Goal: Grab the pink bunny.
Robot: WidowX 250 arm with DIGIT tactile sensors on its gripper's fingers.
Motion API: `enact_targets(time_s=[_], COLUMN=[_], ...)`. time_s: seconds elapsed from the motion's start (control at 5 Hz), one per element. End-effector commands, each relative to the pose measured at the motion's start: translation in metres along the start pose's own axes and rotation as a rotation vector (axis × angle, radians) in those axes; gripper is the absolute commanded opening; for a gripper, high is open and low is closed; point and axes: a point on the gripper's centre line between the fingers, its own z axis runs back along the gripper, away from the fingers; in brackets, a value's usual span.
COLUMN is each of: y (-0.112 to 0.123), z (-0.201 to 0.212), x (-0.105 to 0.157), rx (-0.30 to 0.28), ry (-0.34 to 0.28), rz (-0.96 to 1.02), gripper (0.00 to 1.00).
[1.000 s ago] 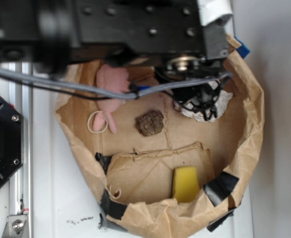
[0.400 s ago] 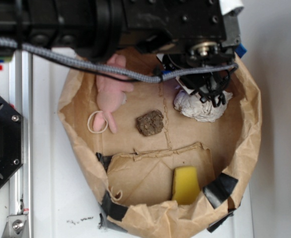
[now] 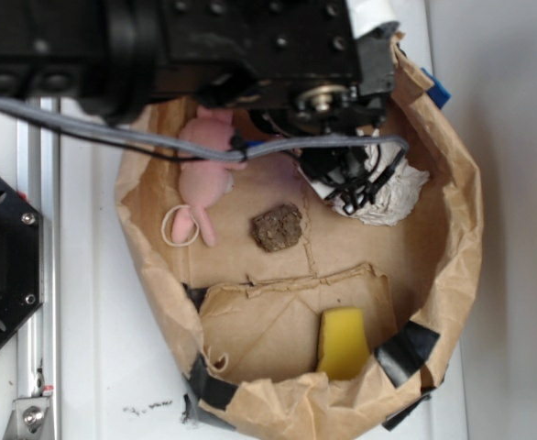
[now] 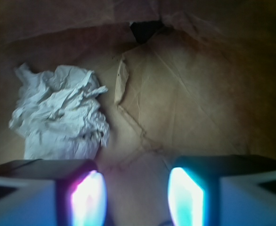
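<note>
Wrist: pincer (image 4: 137,195) open, empty, beside paper ball (image 4: 60,113), pink bunny (image 3: 204,174) apart.

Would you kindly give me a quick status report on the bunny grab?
Gripper open, empty, beside paper ball. Pink bunny ungrasped, at bag's far-left side, partly under arm. Nothing blocking.

pink bunny (image 3: 204,170) at left inside paper bag (image 3: 461,229), paper ball (image 3: 388,192) at right, sponge (image 3: 342,341) in front
</note>
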Motion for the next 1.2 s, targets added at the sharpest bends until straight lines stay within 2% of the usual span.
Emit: enact_targets(time_s=[0.0,0.4,0.8,1.0], y=[0.012,0.022,0.024,0.024], z=[0.02,0.015,0.016,0.021], x=[-0.007,-0.013,-0.027,-0.046], rx=[-0.049,-0.036,-0.027,0.012], ry=[-0.054,-0.038,0.052,0.093], rz=[-0.099,-0.138,-0.039,0.107], gripper=[1.0,1.0,1.0,1.0])
